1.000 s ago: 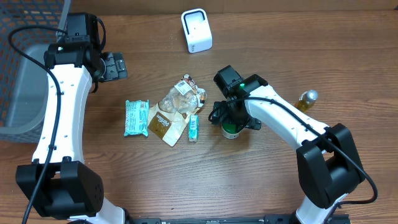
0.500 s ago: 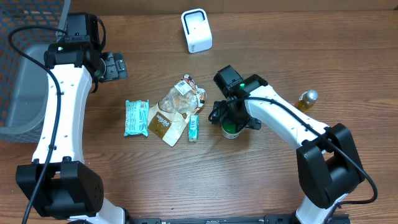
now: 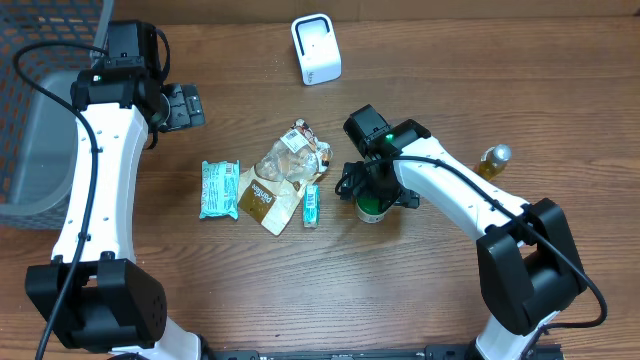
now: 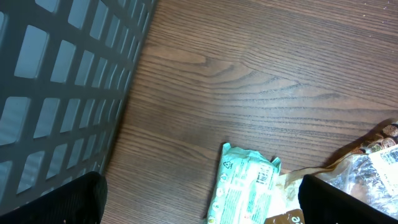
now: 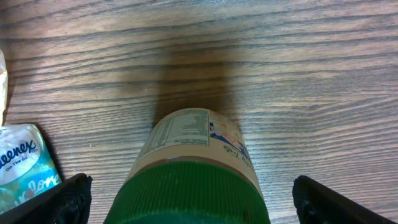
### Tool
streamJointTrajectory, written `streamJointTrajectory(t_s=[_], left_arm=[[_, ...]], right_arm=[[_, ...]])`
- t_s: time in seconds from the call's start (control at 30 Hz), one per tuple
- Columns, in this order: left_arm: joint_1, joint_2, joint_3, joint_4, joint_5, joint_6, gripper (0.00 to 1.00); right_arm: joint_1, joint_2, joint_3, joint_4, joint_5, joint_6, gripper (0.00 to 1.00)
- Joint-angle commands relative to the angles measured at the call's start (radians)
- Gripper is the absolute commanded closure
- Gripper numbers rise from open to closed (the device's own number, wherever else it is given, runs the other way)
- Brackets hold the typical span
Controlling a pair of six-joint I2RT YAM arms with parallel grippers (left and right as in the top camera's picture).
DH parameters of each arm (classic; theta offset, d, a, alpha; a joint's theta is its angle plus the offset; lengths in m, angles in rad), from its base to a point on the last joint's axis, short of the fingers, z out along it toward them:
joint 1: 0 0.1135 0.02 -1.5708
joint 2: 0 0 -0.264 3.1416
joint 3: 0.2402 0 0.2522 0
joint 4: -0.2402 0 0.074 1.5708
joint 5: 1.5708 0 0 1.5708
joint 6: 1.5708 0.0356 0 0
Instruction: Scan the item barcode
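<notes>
A jar with a green lid (image 3: pixel 371 208) and a pale printed label stands upright on the wooden table. My right gripper (image 3: pixel 374 190) is directly over it, open. In the right wrist view the jar (image 5: pixel 196 168) fills the space between the two black fingertips (image 5: pixel 67 200), which stand apart from its sides; the right gripper (image 5: pixel 199 205) holds nothing. The white scanner (image 3: pixel 316 48) stands at the back centre. My left gripper (image 3: pixel 186 105) hovers open at the back left. In its wrist view the left gripper (image 4: pixel 202 202) is empty above bare wood.
A teal packet (image 3: pixel 219 189) (image 4: pixel 245 183), a crumpled clear and brown bag (image 3: pixel 280 175) and a small tissue pack (image 3: pixel 312 205) (image 5: pixel 22 165) lie left of the jar. A small amber bottle (image 3: pixel 493 160) stands at the right. A dark mesh basket (image 3: pixel 40 100) (image 4: pixel 56 93) fills the far left.
</notes>
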Motion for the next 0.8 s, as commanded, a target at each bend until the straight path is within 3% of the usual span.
streamJointTrajectory(t_s=[0.0,0.77], left_arm=[[-0.001,-0.007,0.018,0.001,-0.006,0.002,0.00],[0.000,-0.007,0.018,0.001,-0.006,0.002,0.00]], right_arm=[[0.004,0.001,-0.005,0.011,0.006,-0.001,0.00],[0.004,0.001,-0.006,0.026,0.007,-0.001,0.01]])
